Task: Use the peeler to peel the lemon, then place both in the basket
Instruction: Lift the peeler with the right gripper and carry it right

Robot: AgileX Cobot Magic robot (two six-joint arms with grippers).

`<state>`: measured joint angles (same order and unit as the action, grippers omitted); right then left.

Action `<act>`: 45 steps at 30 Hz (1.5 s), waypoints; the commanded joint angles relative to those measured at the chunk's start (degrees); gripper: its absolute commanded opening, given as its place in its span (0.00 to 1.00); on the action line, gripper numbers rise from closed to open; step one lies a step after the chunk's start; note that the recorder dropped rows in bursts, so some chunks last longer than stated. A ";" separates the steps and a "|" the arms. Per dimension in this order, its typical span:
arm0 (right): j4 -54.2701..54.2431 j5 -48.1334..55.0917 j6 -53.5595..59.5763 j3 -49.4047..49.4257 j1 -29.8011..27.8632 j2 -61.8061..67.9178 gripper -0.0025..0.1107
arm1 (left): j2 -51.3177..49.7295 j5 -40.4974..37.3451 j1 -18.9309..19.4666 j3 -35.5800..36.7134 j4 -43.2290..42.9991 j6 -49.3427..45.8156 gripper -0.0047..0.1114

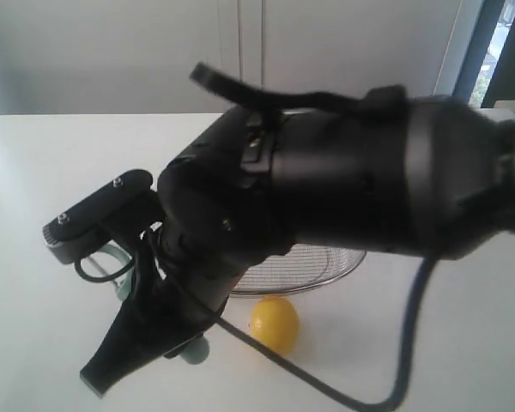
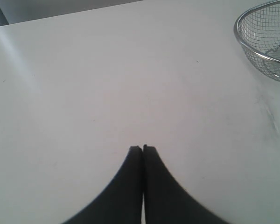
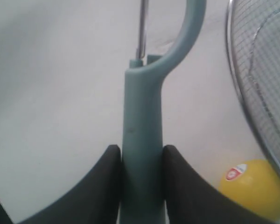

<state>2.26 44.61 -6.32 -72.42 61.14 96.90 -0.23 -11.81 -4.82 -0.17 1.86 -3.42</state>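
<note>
The peeler [image 3: 142, 107], pale teal with a curved head and thin metal blade, is clamped by its handle in my right gripper [image 3: 140, 149]. In the exterior view the right arm fills the middle and its gripper [image 1: 146, 296] hangs low over the table, with bits of the teal peeler [image 1: 127, 273] showing. The yellow lemon [image 1: 275, 324] lies on the table just in front of the wire basket [image 1: 326, 268], to the right of the gripper. The lemon [image 3: 252, 189] carries a small sticker. My left gripper [image 2: 143, 148] is shut on nothing above bare table, with the basket [image 2: 252, 49] off to one side.
The white table [image 1: 34, 172] stretches left and back to a pale wall. A black cable [image 1: 403, 360] loops down from the right arm over the table's front. The right arm hides most of the basket in the exterior view.
</note>
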 commanded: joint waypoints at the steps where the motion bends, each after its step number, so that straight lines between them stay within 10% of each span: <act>1: 4.54 3.35 0.03 -0.20 -1.60 -5.65 0.10 | 0.23 -0.18 0.09 0.17 -0.04 0.40 0.04; 31: 13.33 10.84 -1.39 17.17 -29.38 -31.69 0.02 | 0.23 -0.18 0.09 0.17 -0.04 0.40 0.04; 41: 3.95 6.64 12.73 18.32 -41.71 -35.67 0.02 | 0.23 -0.18 0.09 0.17 -0.04 0.40 0.04; 45: -15.94 4.31 29.35 18.24 -49.90 -31.48 0.02 | 0.23 -0.18 0.09 0.17 -0.04 0.40 0.04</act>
<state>-4.92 50.01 15.37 -54.05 14.64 63.52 -0.23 -11.81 -4.82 -0.17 1.86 -3.42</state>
